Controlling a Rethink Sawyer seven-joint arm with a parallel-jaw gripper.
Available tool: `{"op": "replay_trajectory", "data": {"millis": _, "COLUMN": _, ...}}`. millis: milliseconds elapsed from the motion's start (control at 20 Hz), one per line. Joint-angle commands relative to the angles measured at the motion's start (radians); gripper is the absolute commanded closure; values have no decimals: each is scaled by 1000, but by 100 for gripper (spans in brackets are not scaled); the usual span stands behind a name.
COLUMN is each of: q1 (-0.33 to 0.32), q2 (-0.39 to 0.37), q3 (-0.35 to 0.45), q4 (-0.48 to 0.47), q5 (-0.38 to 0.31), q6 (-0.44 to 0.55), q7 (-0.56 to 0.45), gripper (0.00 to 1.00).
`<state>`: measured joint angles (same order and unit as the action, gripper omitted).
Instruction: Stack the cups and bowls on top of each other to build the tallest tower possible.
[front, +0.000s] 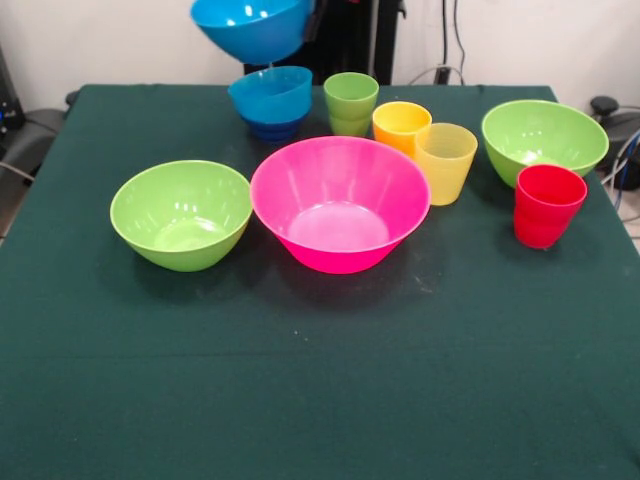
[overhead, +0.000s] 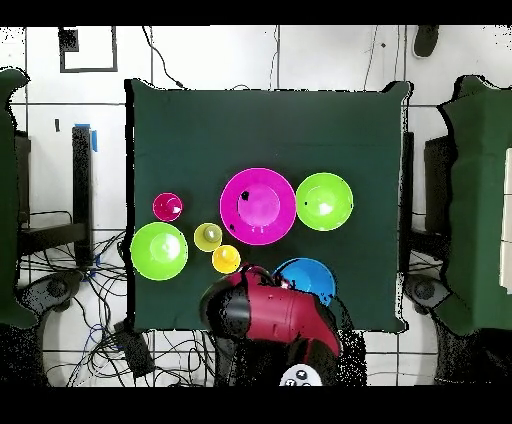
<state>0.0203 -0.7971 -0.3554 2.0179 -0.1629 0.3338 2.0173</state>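
Observation:
My gripper (front: 312, 22) at the top edge is shut on the right rim of the medium bright blue bowl (front: 250, 28). It holds the bowl tilted in the air above the tower: a small light blue bowl (front: 270, 93) nested on a small dark blue bowl (front: 272, 129). Beside the tower stand the green cup (front: 350, 103), orange cup (front: 400, 125) and pale yellow cup (front: 445, 160). The red cup (front: 546, 205) stands at the right. The held bowl also shows in the overhead view (overhead: 308, 278), next to my arm (overhead: 275, 315), which hides the gripper there.
The large pink bowl (front: 338, 203) sits mid-table, with a lime bowl (front: 182, 213) to its left and another lime bowl (front: 543, 138) at the back right. The green table cloth (front: 320, 380) stretches bare toward the front edge. Cables lie on the floor (overhead: 110, 330).

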Motion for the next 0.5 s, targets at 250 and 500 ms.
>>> {"op": "replay_trajectory", "data": {"millis": 250, "q1": 27, "q2": 122, "q3": 72, "q4": 101, "q5": 74, "q6": -159, "q7": 277, "gripper": 100}}
{"op": "replay_trajectory", "data": {"millis": 500, "q1": -6, "q2": 159, "q3": 81, "q4": 84, "q5": 47, "q6": -210, "q7": 272, "gripper": 100}}
